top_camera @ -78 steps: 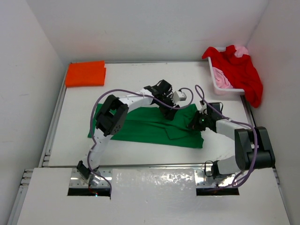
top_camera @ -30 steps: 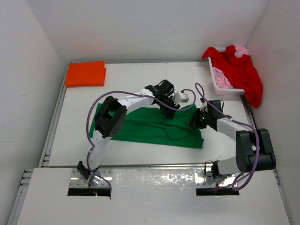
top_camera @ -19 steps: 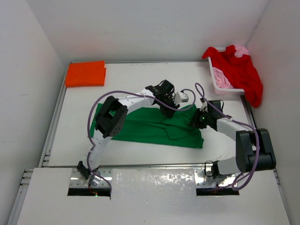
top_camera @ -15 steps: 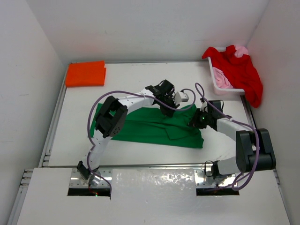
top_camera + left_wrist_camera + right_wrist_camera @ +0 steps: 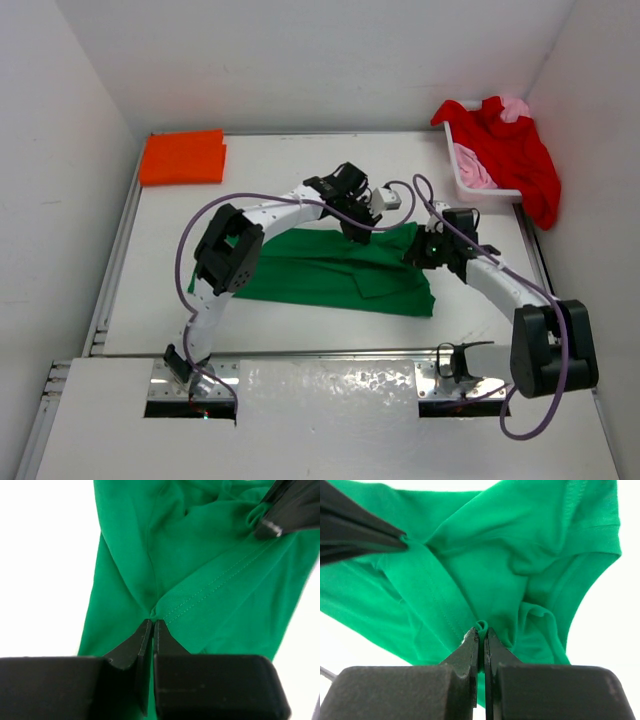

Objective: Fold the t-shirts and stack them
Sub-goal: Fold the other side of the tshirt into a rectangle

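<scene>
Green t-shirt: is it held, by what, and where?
Both grippers' fingers pinch the green t-shirt: left gripper at a stitched hem, right gripper at a small fold.

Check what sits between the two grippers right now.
Only wrinkled cloth of the green t-shirt. The left gripper and right gripper each pinch its edge, and nothing else lies between them. Both wrist views show this, each with the other gripper in frame.

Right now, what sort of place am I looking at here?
Probably a robot test booth, not a home: a white table boxed in by blank walls, a left arm and right arm bolted at its near edge, both pinching a green shirt, a folded orange shirt set aside.
</scene>
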Controlling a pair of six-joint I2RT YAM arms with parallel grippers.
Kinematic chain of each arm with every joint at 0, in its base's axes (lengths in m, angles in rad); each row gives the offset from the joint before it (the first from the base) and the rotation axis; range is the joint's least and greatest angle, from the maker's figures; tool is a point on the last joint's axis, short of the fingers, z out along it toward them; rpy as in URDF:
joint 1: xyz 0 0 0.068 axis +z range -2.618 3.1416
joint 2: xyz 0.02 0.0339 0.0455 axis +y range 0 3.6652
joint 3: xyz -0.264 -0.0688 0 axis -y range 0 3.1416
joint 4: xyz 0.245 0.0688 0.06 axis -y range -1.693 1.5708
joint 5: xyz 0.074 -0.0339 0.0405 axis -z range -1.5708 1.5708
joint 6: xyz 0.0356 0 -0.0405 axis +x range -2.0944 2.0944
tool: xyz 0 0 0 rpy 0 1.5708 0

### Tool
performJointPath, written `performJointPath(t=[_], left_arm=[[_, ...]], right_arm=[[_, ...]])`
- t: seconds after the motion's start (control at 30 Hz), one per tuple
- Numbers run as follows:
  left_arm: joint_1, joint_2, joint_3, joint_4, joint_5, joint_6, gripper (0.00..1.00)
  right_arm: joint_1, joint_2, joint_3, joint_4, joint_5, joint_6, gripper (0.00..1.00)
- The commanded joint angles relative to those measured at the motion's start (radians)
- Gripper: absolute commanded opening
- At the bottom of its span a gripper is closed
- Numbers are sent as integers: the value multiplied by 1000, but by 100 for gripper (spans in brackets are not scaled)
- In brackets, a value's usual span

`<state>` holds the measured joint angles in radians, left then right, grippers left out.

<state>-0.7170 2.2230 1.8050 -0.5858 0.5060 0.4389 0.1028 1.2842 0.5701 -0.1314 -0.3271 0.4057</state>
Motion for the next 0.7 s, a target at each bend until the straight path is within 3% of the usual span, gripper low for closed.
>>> performJointPath(t=[0.0, 0.47, 0.67], left_arm=[[14, -105, -13, 23, 55, 18, 0], [17, -209, -159, -2, 154, 104, 0], [17, -207, -205, 81, 131, 49, 0]], right_arm=[[29, -48, 25, -45, 26, -45, 0], [75, -169, -42, -109, 17, -82, 0], [90, -177, -81, -71, 3, -84, 0]])
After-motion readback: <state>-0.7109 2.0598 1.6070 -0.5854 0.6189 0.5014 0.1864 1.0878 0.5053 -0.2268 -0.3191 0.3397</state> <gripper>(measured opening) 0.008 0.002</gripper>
